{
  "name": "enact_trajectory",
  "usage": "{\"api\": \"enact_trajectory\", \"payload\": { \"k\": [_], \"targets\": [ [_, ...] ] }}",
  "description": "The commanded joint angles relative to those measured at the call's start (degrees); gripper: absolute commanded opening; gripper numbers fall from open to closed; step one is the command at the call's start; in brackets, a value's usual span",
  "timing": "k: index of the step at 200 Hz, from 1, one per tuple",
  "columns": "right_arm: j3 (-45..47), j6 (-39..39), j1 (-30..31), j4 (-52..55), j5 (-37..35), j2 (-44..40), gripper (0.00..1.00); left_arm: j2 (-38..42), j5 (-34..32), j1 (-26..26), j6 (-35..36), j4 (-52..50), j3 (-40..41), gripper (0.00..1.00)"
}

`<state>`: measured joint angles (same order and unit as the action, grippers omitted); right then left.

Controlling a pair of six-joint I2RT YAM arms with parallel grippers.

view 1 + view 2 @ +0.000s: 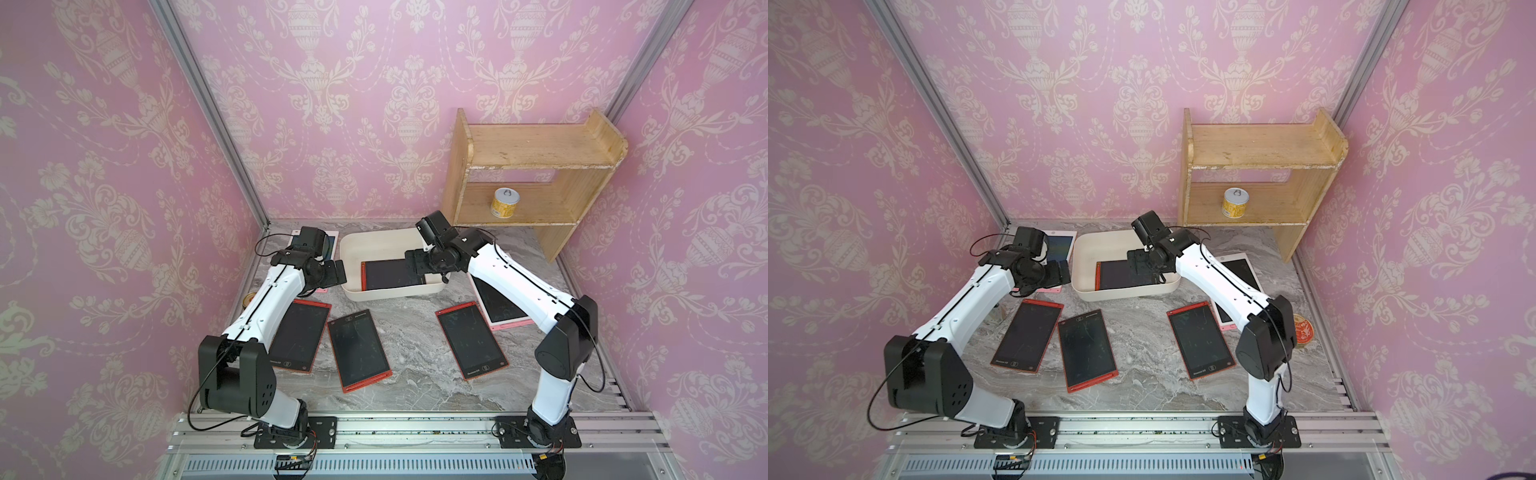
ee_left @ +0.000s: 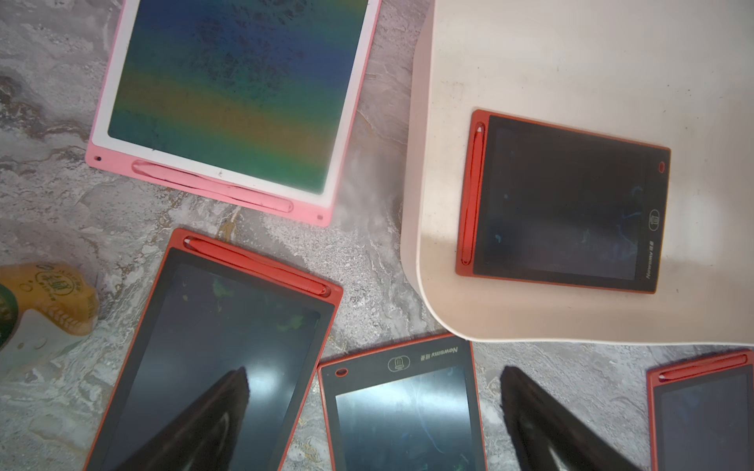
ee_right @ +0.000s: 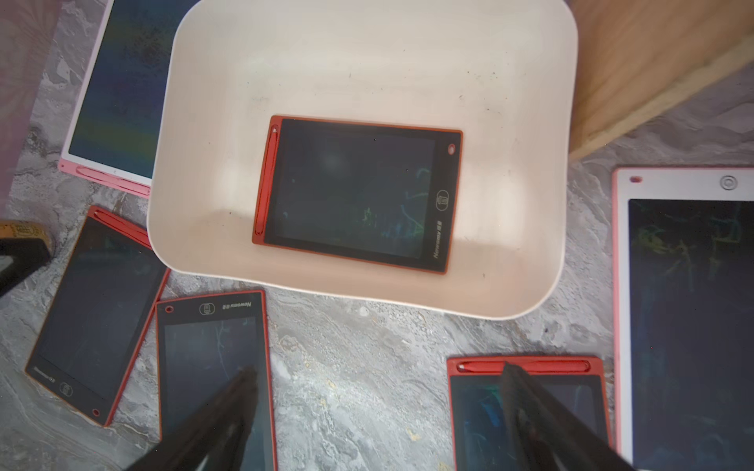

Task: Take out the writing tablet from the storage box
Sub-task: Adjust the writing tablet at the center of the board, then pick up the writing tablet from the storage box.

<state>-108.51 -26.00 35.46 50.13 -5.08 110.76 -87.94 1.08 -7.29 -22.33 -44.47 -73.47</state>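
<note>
- Hovering above the right end of the storage box (image 1: 365, 243), the right gripper (image 3: 377, 373) has its jaws spread wide with nothing between them.
- Left gripper (image 2: 374, 372) is also spread wide and empty. It sits just beside the box's left wall, over a pink tablet (image 2: 228, 93).
- Writing tablet (image 3: 359, 193), red-framed, lies flat inside the box, toward its front wall.
- Box sits mid-bench near the back edge.
- Red tablets (image 1: 359, 351) lie on the bench in front of the box.
- Wooden shelf (image 1: 536, 166) stands in the back right corner.
</note>
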Motion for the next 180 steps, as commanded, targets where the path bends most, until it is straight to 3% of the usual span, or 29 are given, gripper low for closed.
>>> {"api": "enact_trajectory", "payload": {
  "k": [1, 54, 117, 180],
  "targets": [
    [-5.91, -2.28, -0.82, 2.39, 3.09, 7.60, 0.96, -2.80, -1.20, 0.44, 2.14, 3.43, -0.86, 0.97],
    [-17.37, -3.01, -3.21, 2.95, 2.87, 20.19, 0.95, -7.96, -0.73, 0.50, 1.50, 8.79, -1.22, 0.91],
    [-21.93, -2.35, -7.09, 3.58, 1.08, 28.80, 0.92, -13.87, -0.04, 0.16, 0.44, 13.34, -2.06, 0.78],
    [-24.06, -2.10, -8.30, 3.30, 3.27, 33.51, 0.88, -18.63, -2.60, -1.71, 1.13, 13.56, -5.34, 0.42]
  ]
}}
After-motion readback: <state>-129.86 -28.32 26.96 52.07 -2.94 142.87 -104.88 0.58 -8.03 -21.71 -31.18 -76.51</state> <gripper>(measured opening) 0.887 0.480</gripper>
